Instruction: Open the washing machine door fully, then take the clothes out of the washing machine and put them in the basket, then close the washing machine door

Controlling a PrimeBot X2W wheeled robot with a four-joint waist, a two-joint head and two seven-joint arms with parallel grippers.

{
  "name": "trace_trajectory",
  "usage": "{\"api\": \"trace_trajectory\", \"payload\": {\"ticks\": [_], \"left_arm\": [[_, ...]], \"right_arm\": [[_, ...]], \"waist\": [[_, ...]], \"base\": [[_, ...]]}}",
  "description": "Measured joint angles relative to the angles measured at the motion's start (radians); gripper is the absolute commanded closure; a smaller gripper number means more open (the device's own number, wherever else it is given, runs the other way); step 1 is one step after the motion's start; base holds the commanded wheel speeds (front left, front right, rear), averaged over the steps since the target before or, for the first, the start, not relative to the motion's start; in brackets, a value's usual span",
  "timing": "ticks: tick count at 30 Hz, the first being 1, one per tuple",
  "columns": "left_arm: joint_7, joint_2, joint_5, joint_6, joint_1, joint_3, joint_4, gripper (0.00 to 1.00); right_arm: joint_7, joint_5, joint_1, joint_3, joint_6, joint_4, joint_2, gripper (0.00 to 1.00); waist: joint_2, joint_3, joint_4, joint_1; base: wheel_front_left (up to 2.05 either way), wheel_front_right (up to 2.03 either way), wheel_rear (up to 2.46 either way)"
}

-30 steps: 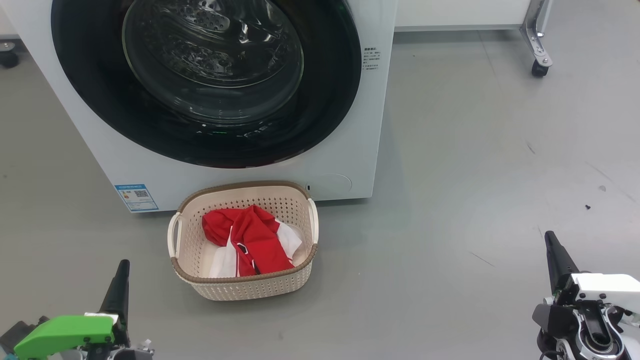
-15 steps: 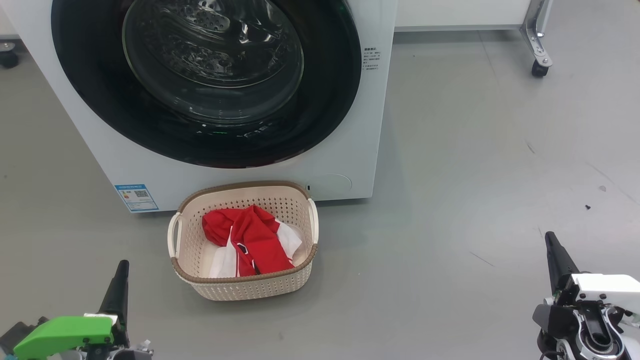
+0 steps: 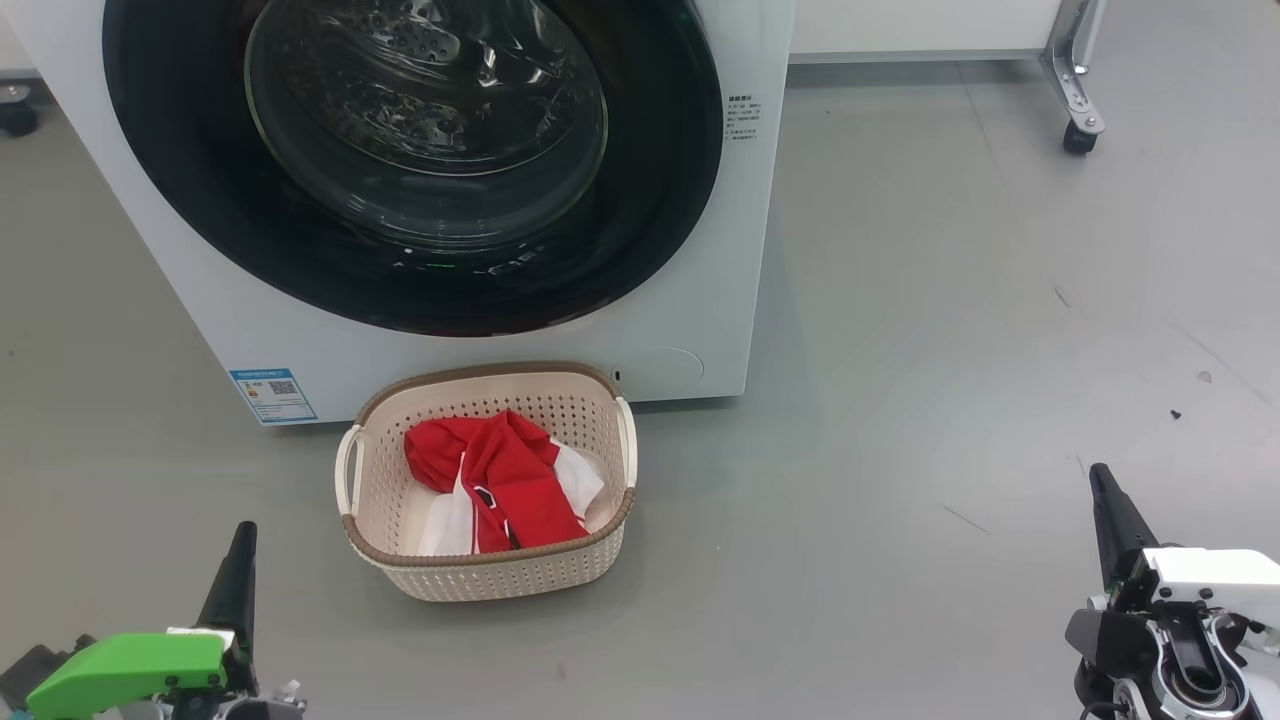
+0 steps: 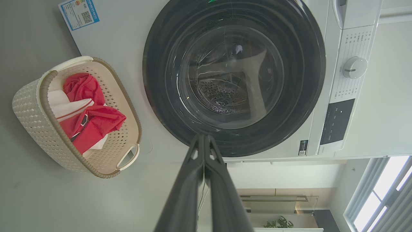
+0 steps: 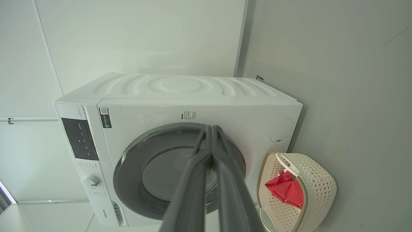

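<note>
Grey floor [image 3: 900, 300] under basket [image 3: 480, 369], washing machine [image 3: 690, 300]; white wall [image 5: 145, 38].

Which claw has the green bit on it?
The left claw, at the lower left of the head view. A bright green cover sits at its base; the right claw has a white cover instead.

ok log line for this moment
door: closed | clothes: in basket | left end effector: shut, empty | right end effector: shut, empty
</note>
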Motion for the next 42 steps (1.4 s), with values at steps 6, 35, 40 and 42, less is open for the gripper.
{"api": "trace_trajectory", "payload": {"ticks": [6,35,40,42], "left_arm": [[0.001,0.0,0.0,0.0,0.0,0.001,0.003,1.0],[0.007,0.0,0.0,0.0,-0.003,0.005,0.008,1.0],[0.007,0.0,0.0,0.0,-0.003,0.006,0.008,1.0],[0.007,0.0,0.0,0.0,-0.003,0.006,0.008,1.0]], "right_arm": [[0.0,0.0,0.0,0.0,0.0,0.002,0.0,1.0],[0.003,0.0,0.0,-0.003,0.0,0.005,0.0,1.0],[0.003,0.0,0.0,-0.003,0.0,0.006,0.0,1.0],[0.003,0.0,0.0,-0.004,0.001,0.006,0.0,1.0]], "waist": [[0.0,0.0,0.0,0.0],[0.0,0.0,0.0,0.0],[0.0,0.0,0.0,0.0],[0.0,0.0,0.0,0.0]], "base": [[0.0,0.0,0.0],[0.0,0.0,0.0],[0.0,0.0,0.0],[0.0,0.0,0.0]]}}
